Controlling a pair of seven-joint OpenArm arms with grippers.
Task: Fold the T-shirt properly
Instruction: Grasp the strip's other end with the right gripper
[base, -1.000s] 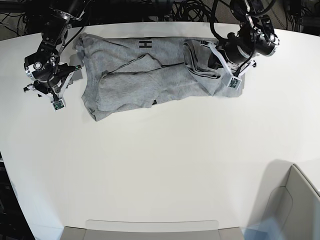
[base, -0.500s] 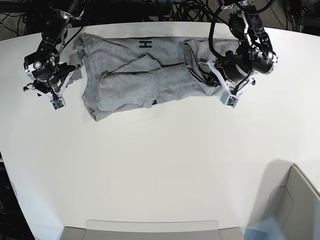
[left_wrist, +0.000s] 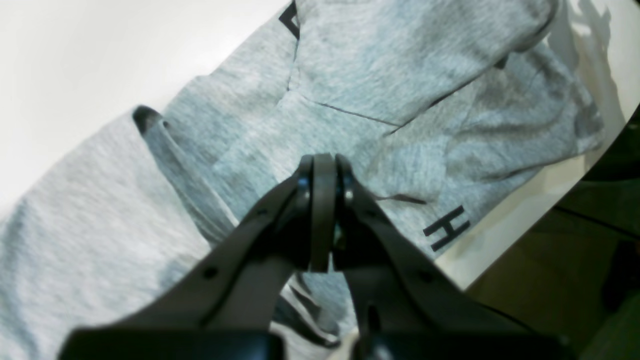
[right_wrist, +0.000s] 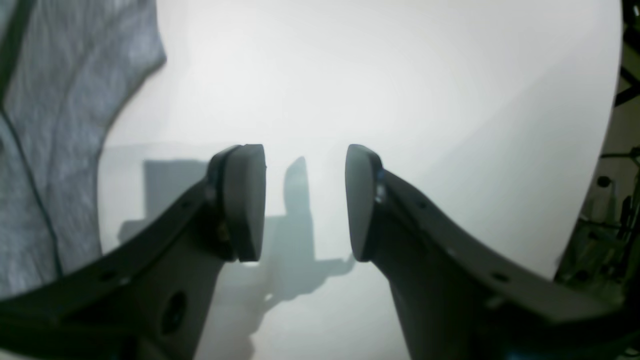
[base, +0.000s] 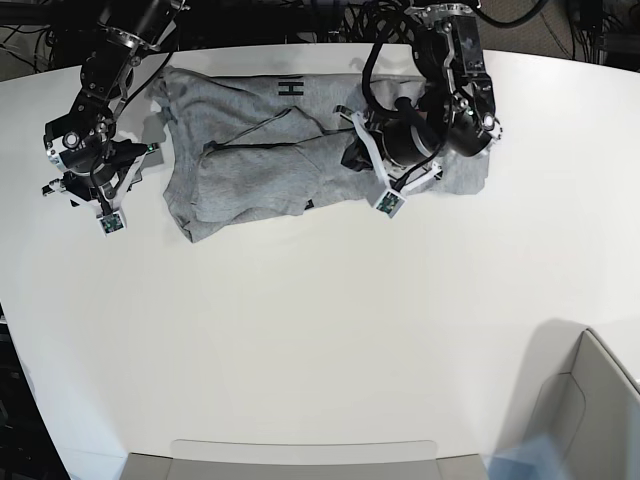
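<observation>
The heather-grey T-shirt (base: 250, 150) lies crumpled lengthwise along the far side of the white table, with a black "H" (base: 290, 88) at its far edge. My left gripper (base: 358, 158) hangs over the shirt's right-of-middle part. In the left wrist view its fingertips (left_wrist: 322, 162) are pressed together above the T-shirt (left_wrist: 400, 75), and no cloth shows between them. My right gripper (base: 110, 170) stands just left of the shirt's left end. It is open (right_wrist: 305, 200) over bare table, with the T-shirt's edge (right_wrist: 50, 100) to its right.
A grey bin (base: 600, 400) stands at the front right corner and a flat grey tray (base: 300, 460) at the front edge. Black cables (base: 330, 20) hang behind the table's far edge. White tabletop (base: 320, 320) fills the front.
My left arm has swung leftward from the shirt's right end to near its middle, jaws still shut. The right arm has shifted slightly toward the front left.
</observation>
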